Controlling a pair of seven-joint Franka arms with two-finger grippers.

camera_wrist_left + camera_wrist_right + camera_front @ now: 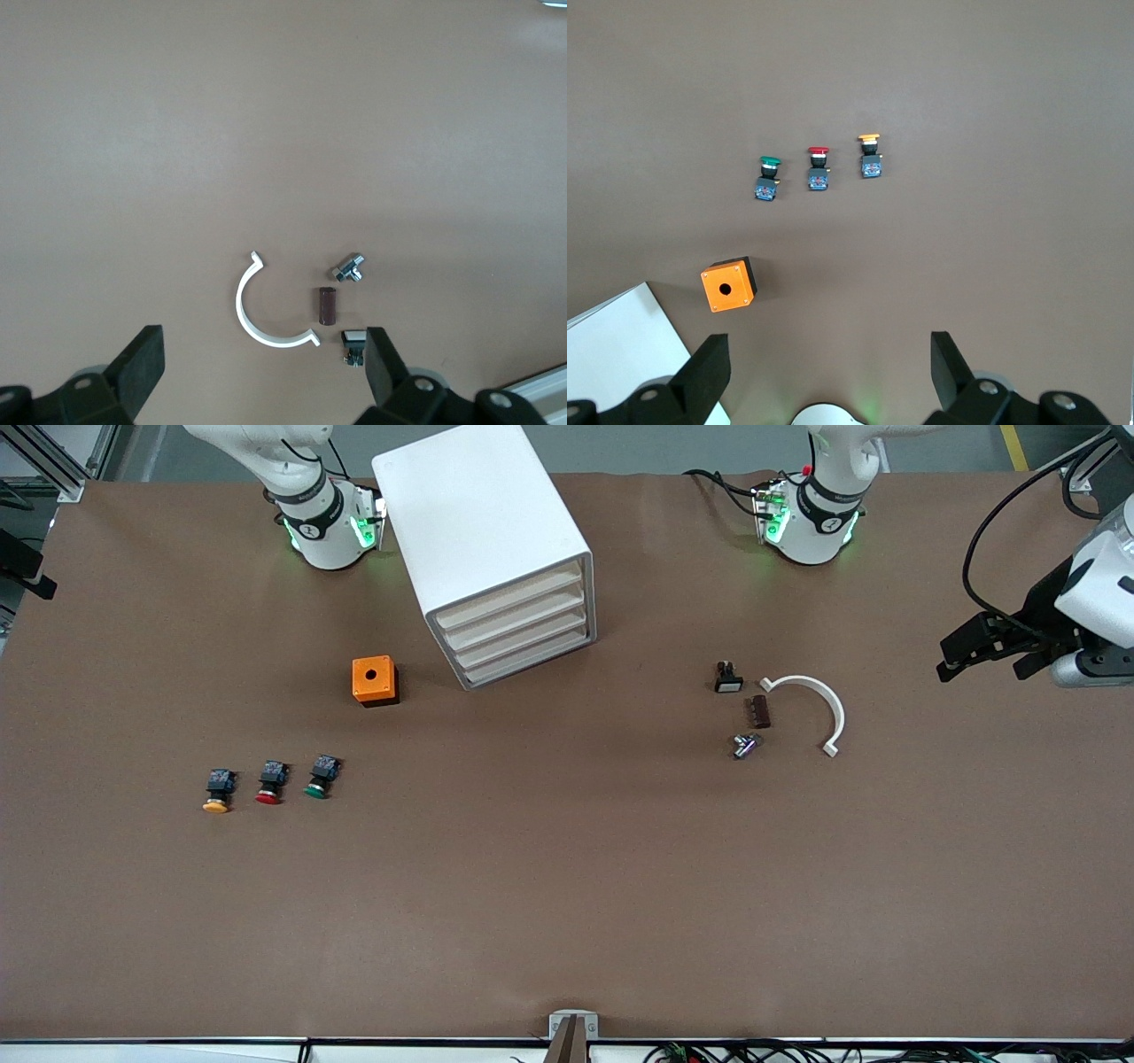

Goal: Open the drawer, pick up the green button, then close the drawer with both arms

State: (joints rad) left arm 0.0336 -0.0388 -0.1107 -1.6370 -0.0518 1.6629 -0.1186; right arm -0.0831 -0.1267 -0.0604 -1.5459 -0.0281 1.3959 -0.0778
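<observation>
The white cabinet (483, 531) stands near the robots' bases with all four cream drawers shut; the bottom drawer (530, 658) is flush. The green-capped button (320, 778) lies on the table beside a red-capped button and a yellow-capped one, toward the right arm's end; it also shows in the right wrist view (768, 177). My left gripper (985, 657) is up at the left arm's end of the table, open and empty (263, 372). My right gripper (830, 372) is open and empty, high over its own base, and mostly out of the front view.
An orange box (375, 681) with a hole sits beside the cabinet. A white half ring (811, 707), a brown cylinder (759, 711), a metal fitting (744, 745) and a small black part (727, 677) lie toward the left arm's end.
</observation>
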